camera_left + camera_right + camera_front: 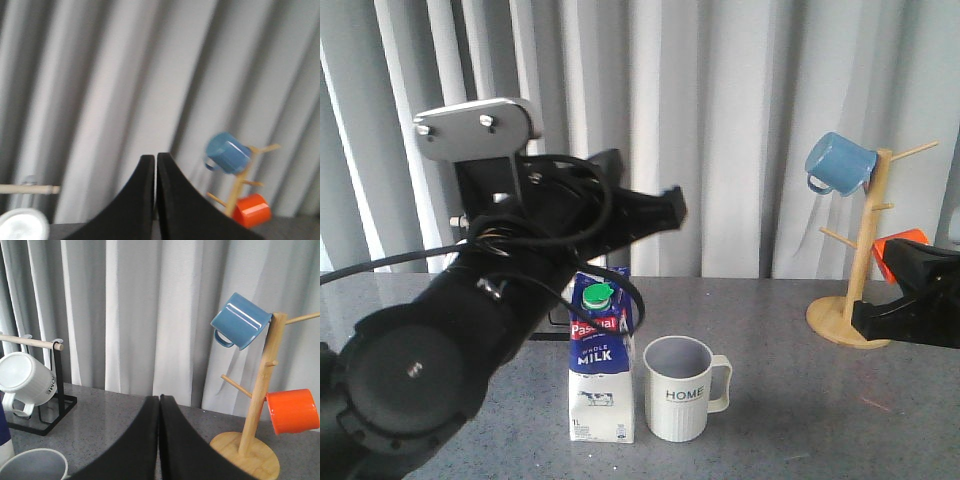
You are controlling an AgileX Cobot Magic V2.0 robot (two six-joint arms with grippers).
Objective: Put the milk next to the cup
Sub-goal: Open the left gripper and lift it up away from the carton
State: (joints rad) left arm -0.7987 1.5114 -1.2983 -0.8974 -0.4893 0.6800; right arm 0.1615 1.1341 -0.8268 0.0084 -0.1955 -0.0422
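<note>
Blue and white, the milk carton (601,362) stands upright on the grey table (790,400), just beside the cup (680,388). This cup is a pale ribbed mug with "HOME" on its side, and its handle points away from the carton. From the front, only a thin gap shows between the two. The upper back of the carton is covered by the left arm and its black cables, so I see the green cap but not all of the top.

The left gripper (672,205) is raised above the carton and holds nothing. In the left wrist view its two black fingers (142,200) lie together with only a fine line between them, so it is closed. This view is blurred.

The right gripper (159,440) is also closed and holds nothing, its fingers pressed together. From the front, only a dark part of the right arm shows at the picture's edge, and it covers part of the orange mug (898,250).

A wooden mug tree (860,270) stands far to the right, with a blue mug (840,163) hanging on it. In the right wrist view a white ribbed mug (25,379) hangs on a black rack (50,410); its lettering is too small to read.
</note>
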